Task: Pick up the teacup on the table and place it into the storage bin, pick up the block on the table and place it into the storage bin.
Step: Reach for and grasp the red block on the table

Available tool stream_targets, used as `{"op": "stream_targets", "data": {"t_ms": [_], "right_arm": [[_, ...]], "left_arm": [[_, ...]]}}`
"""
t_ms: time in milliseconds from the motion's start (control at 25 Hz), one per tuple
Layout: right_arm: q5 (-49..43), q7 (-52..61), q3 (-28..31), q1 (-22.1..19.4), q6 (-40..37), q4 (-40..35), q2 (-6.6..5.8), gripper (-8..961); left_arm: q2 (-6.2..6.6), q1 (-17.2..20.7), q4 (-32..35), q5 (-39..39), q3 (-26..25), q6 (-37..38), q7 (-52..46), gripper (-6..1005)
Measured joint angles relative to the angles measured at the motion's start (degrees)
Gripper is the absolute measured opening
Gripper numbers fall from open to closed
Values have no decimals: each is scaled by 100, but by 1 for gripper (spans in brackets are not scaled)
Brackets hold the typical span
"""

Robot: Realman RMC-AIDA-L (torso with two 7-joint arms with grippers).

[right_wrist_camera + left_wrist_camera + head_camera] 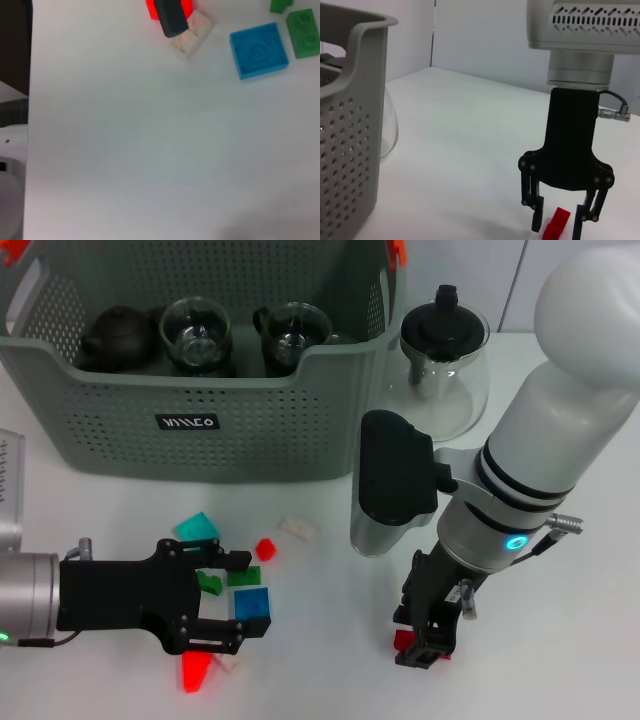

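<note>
Reaching: right gripper (428,648) points straight down at the table, well in front of the storage bin (200,430), so it can take a small piece from above.
Grip state: the left wrist view shows its two fingers spread and standing on either side of the red block (556,224); they look released around it, not yet pinched on it.
Red block: on the table between those fingers, out in front of the storage bin's right corner, apart from the other pieces.
Left gripper (215,600): lying low over the scattered blocks in front of the storage bin, fingers apart with nothing held; a blue block (252,605) and green block (243,576) sit between them.
Storage bin: already holds a dark clay teapot (115,335) and glass cups (196,332), so the cup part seems done.
Glass teapot (444,365): just beside the storage bin's right end, outside it.
Next: close on the red block, lift, carry over the rim.
</note>
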Motion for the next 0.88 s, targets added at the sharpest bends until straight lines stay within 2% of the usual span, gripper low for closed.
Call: {"op": "stream_targets", "data": {"t_ms": [200, 280, 880], "right_arm": [[8, 37, -104, 0, 38, -3, -1, 553], [12, 64, -168, 0, 72, -4, -1, 454], [24, 123, -293, 0, 210, -7, -2, 455]], "left_arm": [[0, 9, -9, -22, -2, -14, 0, 811], [0, 13, -26, -37, -2, -46, 0, 811], [9, -9, -139, -45, -7, -144, 9, 811]]}}
